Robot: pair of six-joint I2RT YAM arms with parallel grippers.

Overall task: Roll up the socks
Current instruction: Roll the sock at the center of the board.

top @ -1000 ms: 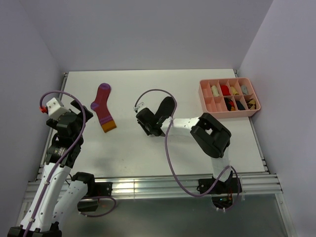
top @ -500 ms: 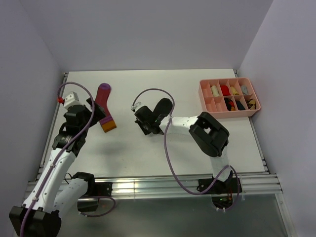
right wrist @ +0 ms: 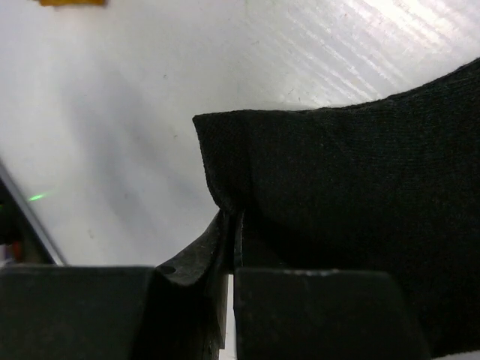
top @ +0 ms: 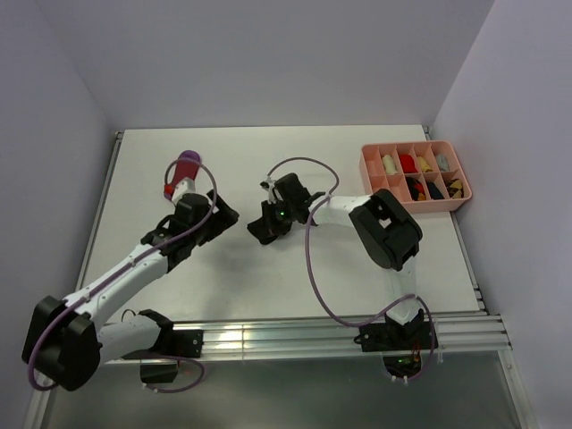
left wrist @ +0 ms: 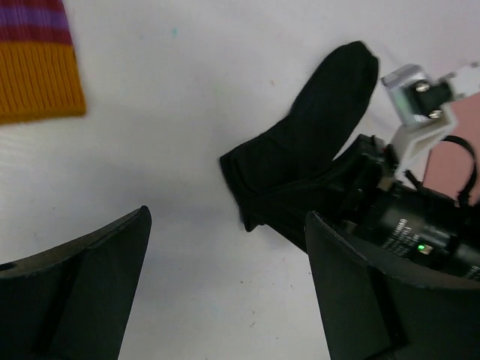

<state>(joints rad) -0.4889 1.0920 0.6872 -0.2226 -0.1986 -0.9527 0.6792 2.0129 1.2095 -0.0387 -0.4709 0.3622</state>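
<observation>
The black sock lies flat on the white table, and its near edge is pinched in my right gripper, which is shut on it. From above, the right gripper sits at the table's middle and covers most of that sock. My left gripper is open and empty, just left of the black sock and above the table; from above, the left gripper is close to the right one. The magenta sock lies behind it, partly hidden by the left arm, its purple toe showing. No loose cream sock is in view.
A pink compartment tray with several small rolled items stands at the back right. The walls close in at the back and both sides. The right arm's purple cable loops over the table in front.
My left arm has swung from the left edge to the centre, over the magenta sock, and now reaches beside the black sock. The right gripper has turned and shifted slightly right with the sock.
</observation>
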